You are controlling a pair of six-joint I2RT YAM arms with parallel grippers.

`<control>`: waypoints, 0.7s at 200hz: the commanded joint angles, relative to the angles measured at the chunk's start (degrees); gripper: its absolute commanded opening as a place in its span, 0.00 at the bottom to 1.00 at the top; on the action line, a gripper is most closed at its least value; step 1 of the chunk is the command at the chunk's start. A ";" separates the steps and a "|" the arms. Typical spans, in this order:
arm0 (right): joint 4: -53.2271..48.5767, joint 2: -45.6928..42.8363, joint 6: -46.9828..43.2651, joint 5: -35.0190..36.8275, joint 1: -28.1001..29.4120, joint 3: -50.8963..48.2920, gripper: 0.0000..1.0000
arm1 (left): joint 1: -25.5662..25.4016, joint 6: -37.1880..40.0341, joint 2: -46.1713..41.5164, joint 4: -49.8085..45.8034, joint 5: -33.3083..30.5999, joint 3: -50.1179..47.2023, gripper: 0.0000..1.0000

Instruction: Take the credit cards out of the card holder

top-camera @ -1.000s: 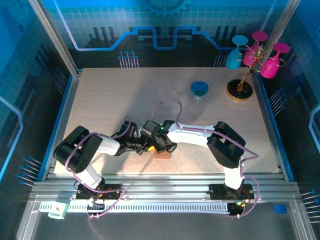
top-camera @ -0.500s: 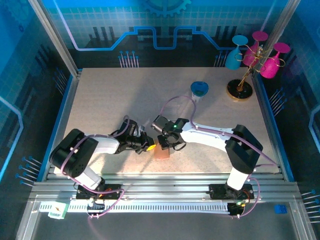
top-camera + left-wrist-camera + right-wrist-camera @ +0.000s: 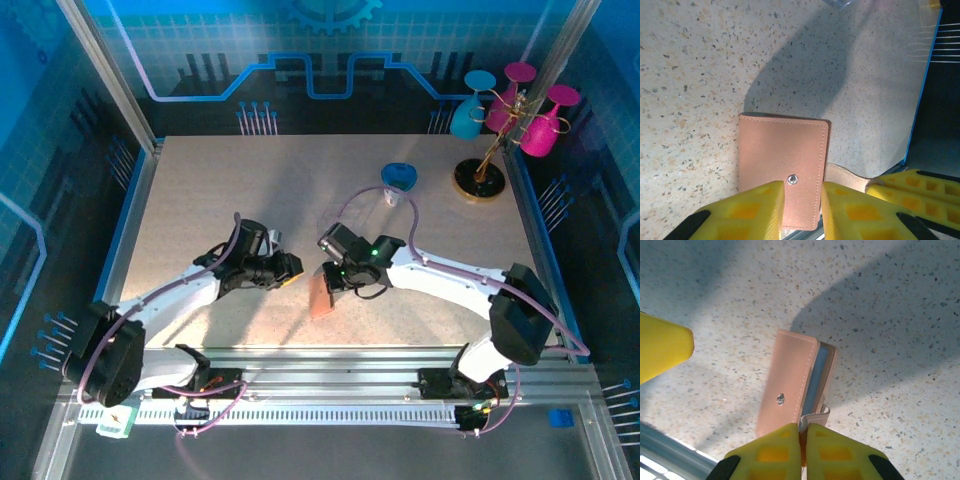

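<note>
Tan leather-like folding card holder [image 3: 789, 385] is gripped at its strap [image 3: 816, 416] by the closed right pincer [image 3: 803, 437] over the speckled surface [image 3: 900, 300], nearly shut, pale blue lining [image 3: 816, 369] seen in the slit; its contents cannot be told. The left pincer [image 3: 803, 200] is parted narrowly, empty, nearby.

card holder [image 3: 780, 155] near edge hidden behind yellow jaws, clear object [image 3: 840, 3] cut off at top edge

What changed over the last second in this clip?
Both arms stretched out, elbows swinging outward. The left gripper parted its jaws beside the card holder; the right gripper edged away from the bases, shut on the holder's tab. The blue cup and glass rack stayed put.
</note>
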 commanded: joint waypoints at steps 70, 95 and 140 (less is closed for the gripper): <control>7.42 -5.05 6.49 -3.76 0.83 -1.81 0.05 | 1.76 2.52 -6.80 -6.78 -1.98 1.53 0.28; 9.10 -5.23 7.61 -3.97 1.36 -1.66 0.05 | 1.99 2.78 -6.76 -6.89 -1.80 1.35 0.28; 12.07 -6.87 10.52 -0.73 1.62 -3.26 0.03 | 2.30 2.80 -6.53 -6.61 -1.28 0.74 0.28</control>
